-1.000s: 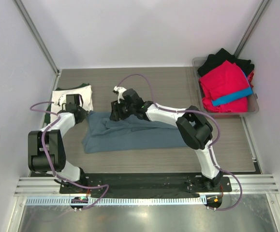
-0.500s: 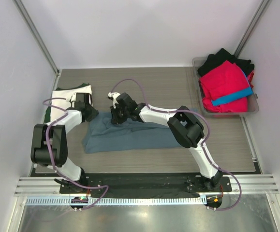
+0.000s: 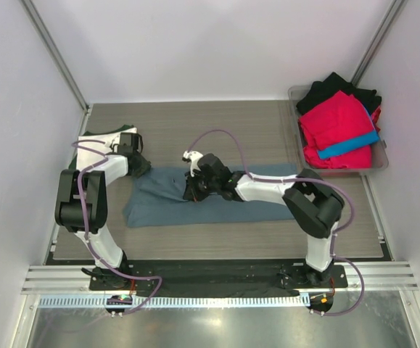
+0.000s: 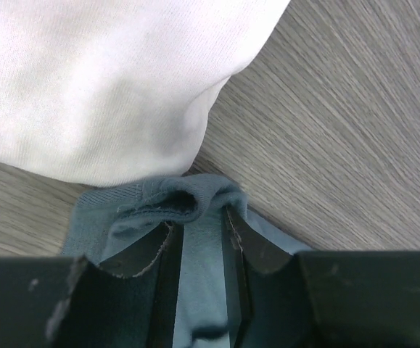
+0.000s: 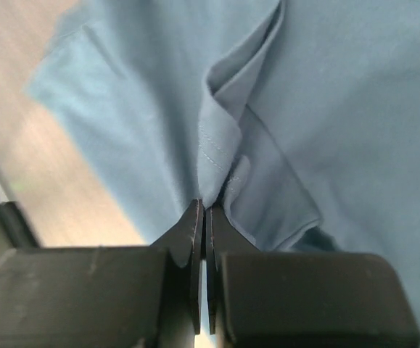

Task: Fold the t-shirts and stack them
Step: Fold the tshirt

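**A:** How does the right gripper (image 5: 204,212) stand?

**B:** Its fingers are pressed together, and they pinch a thin raised fold of the blue-grey t-shirt (image 5: 340,109) at their very tips. The left gripper (image 4: 201,226) is part open around a bunched hem of the same shirt, with the cloth between its fingers.

**A:** And where does this shirt lie?

**B:** In the middle of the table (image 3: 253,123), stretched from left to right, a little closer to the near edge. The left gripper is at its far left corner. That corner is just beside the cream-white t-shirt (image 4: 101,80), which rests at the left edge. The right gripper holds it more toward the middle of the cloth.

**A:** How should the fold be done well, in your opinion?

**B:** I think both arms should rise together, at equal height, so the cloth does not twist. The right hold is small and may slip, so a slow lift is safer. The left arm should first move away from the cream-white one, otherwise it can drag it. The bin (image 3: 381,158) in the far right corner is well apart and is no obstacle
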### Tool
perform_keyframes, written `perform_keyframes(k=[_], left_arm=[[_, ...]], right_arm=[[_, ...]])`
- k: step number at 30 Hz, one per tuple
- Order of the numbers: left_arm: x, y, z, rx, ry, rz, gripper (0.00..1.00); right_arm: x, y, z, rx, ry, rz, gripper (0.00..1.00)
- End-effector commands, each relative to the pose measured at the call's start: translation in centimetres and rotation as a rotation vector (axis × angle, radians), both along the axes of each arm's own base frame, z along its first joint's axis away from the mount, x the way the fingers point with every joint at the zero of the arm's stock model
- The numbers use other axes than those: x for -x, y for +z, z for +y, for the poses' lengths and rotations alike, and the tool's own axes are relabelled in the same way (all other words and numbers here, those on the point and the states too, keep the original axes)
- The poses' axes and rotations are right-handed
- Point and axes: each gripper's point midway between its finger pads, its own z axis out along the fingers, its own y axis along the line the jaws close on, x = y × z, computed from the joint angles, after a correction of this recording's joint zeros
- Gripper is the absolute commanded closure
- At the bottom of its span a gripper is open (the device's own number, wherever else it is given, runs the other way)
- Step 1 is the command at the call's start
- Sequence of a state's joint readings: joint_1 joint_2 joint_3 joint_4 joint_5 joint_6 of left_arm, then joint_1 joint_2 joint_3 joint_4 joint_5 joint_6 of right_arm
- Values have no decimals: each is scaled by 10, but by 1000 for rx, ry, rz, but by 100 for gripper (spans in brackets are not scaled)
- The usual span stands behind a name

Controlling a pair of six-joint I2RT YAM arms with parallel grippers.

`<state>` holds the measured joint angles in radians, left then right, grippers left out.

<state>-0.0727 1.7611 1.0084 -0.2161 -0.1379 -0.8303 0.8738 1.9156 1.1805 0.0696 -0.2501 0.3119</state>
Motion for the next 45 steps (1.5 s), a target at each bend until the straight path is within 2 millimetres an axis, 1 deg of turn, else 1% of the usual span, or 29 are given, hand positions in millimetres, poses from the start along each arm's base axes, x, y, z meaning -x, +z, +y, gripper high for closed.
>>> perform_keyframes(k=[1,3,4,6,7,8,10,13,14,18,19,21,22,23,26,27,28,29,30,32,33,34,35,36,37,38,39,40,45], left_arm=[[9,-15,9,-54,6,72,71],[9,-15,9,-56,6,71,71],[8,-14,9,-56,8,68,71],[9,-13,9,-60,3,68,71],[9,-13,10,-63,6,69,71],[9,-11,10,-65,5,66,71],[9,-9,10,-66,2,64,71],[11,-6,10,-68,-4,62,71],[11,-3,10,-68,-5,56,72],[14,15,10,-64,-17,15,72],[15,19,9,-65,-23,8,72],[17,32,10,-69,-27,-20,71],[18,36,11,-70,-28,-29,71],[18,39,11,-74,-28,-38,71],[18,44,9,-71,-44,-51,71],[18,45,6,-59,-56,-53,71],[19,46,5,-54,-60,-59,71],[19,47,1,-43,-71,-68,71],[19,47,-2,-27,-80,-76,71],[23,45,-6,-6,-89,-96,71],[24,45,-8,-1,-96,-99,71],[28,41,-9,2,-97,-88,71],[29,40,-10,3,-100,-85,71],[31,38,-11,2,-105,-80,71],[33,36,-10,0,-105,-75,71],[36,33,-10,-3,-108,-69,71],[36,31,-10,-6,-112,-67,71],[36,30,-9,-18,-118,-67,70],[35,18,-4,-50,-115,-11,73]], right_arm=[[17,39,-3,-129,10,-40,95],[31,37,-8,-150,25,-25,92],[43,26,-19,-136,28,-4,90],[58,22,-21,-148,37,23,78],[68,13,-28,-138,45,47,71],[75,11,-29,-139,50,64,61],[94,4,-29,-137,89,90,57],[103,5,-29,-152,91,106,56],[101,12,-28,-170,78,96,56],[84,33,-24,-190,10,48,55],[77,47,-18,-213,-1,30,54],[67,49,-15,-196,-39,26,47],[57,62,-8,-215,-53,10,45],[48,60,-10,-184,-97,3,43],[25,62,3,-178,-138,7,43],[17,61,3,-175,-156,13,44],[6,63,12,-170,-170,12,45],[0,57,10,-131,-190,31,48],[-13,76,20,-150,-201,2,48],[-21,53,18,-47,-236,29,51],[-34,64,26,-57,-251,11,53],[-38,62,27,-42,-259,8,54],[-42,47,26,-2,-266,24,59],[-48,54,32,-12,-267,9,60],[-55,52,31,-3,-278,2,62],[-58,41,30,26,-286,10,62],[-63,45,34,21,-281,-5,63],[-72,43,30,42,-313,-27,63],[-86,18,35,124,-316,-37,65]])
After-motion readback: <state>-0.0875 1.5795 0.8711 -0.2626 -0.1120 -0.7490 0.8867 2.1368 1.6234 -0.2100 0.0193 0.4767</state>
